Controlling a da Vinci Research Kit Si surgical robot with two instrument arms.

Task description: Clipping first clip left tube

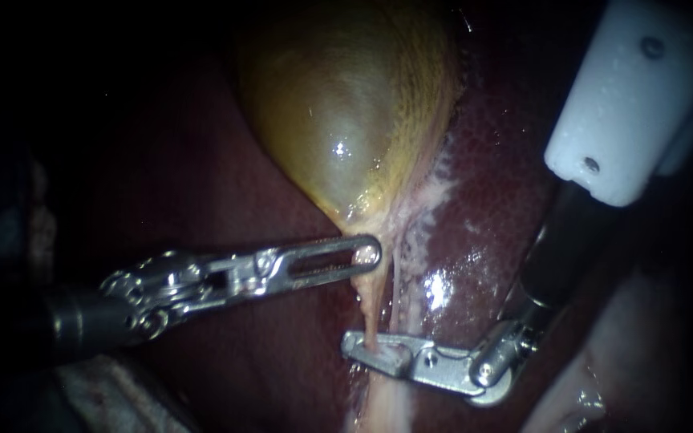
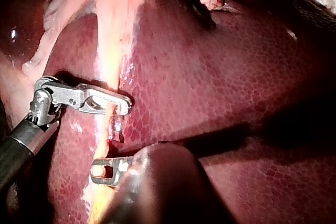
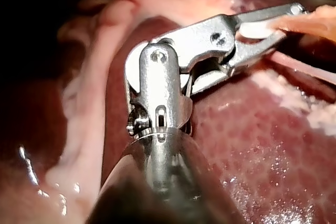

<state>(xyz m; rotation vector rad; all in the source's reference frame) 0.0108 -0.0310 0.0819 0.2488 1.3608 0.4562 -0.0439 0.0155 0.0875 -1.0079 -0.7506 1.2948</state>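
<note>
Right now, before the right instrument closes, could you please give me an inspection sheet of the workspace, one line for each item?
Surface: liver, dark red and wet, lies under everything.
Job's things: gallbladder above; the thin left tube runs down from its narrow end.
Clutter: nothing seen.
Instruments: left instrument, jaws shut on the gallbladder's narrow end; right instrument, jaws open, with the left tube lying between them.
Cables: nothing seen.
Surroundings: dark beyond the tissue; nothing seen.
</note>
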